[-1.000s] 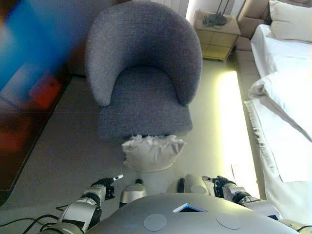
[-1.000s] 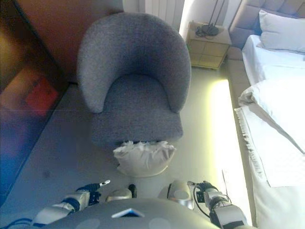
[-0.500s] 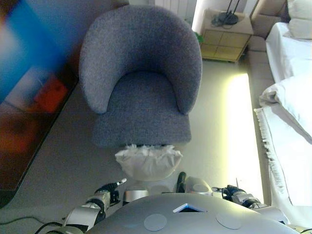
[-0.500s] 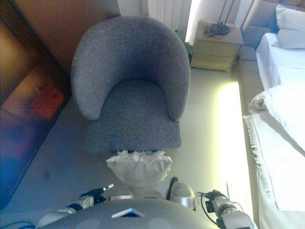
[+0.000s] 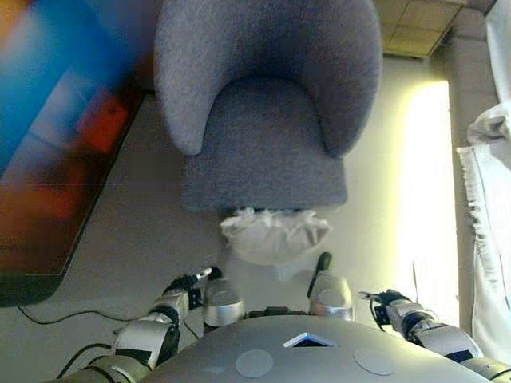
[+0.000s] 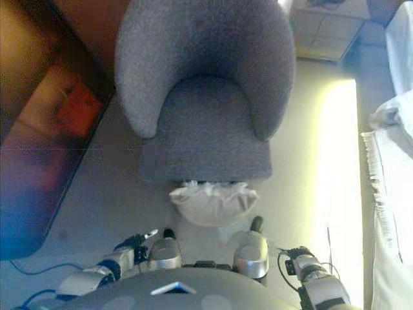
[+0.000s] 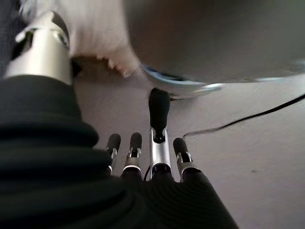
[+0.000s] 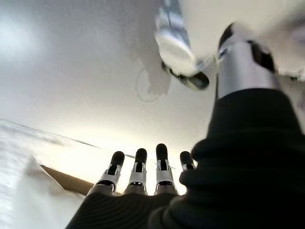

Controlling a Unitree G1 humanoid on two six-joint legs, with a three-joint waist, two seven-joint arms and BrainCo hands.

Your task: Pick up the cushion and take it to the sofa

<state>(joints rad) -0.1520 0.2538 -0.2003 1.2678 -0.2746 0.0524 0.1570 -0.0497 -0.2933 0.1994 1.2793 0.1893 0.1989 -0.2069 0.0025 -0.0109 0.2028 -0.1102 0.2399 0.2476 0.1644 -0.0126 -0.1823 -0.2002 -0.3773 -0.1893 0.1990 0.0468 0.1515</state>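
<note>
White cushion (image 5: 275,234) on the floor (image 5: 136,239), touching the near edge of the grey armchair (image 5: 267,120), straight ahead of both hands and just beyond them. Long axis running left to right, frilled edge toward the chair. Left hand (image 5: 188,285) low and near, just left of the cushion's near-left corner; fingers (image 7: 159,125) straight and relaxed in its wrist view, holding nothing, the cushion's edge visible past the thumb. Right hand (image 6: 295,261) low at near right, set further off to the side; fingers (image 8: 161,162) likewise straight, empty. Left hand judged slightly nearer the cushion, though a two-handed scoop from either end looks the likeliest fit given the width.

Nothing between hands and cushion. Armchair front directly behind it, so little room to reach round the far side; better approached from the ends or from above. Bed (image 5: 489,183) with white bedding at far right, dark panel (image 5: 56,136) at left, both well apart. No sofa apparent apart from the armchair.
</note>
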